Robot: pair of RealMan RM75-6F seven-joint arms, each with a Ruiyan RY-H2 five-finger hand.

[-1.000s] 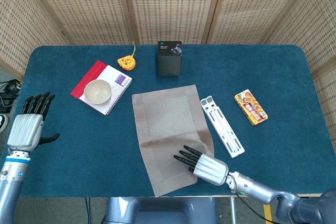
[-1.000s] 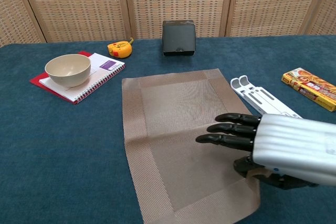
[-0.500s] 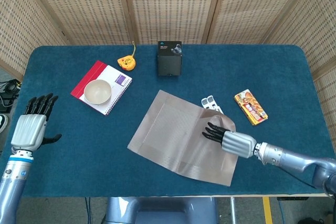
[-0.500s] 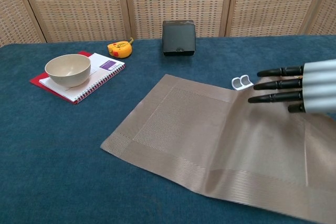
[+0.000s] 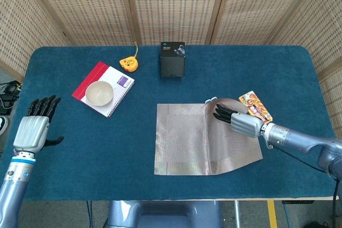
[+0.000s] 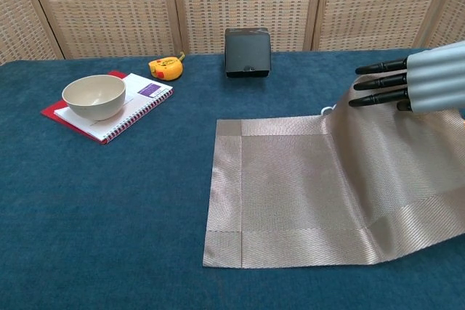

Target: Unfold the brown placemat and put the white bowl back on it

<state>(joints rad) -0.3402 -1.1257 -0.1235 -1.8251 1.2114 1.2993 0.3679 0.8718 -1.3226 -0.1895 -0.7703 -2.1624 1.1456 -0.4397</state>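
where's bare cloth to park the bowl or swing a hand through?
Bare blue cloth: the stretch between the notebook and the brown placemat, and the front left near the left robot hand. Crowded: right of the placemat, where the right robot hand lifts its edge beside the snack box.
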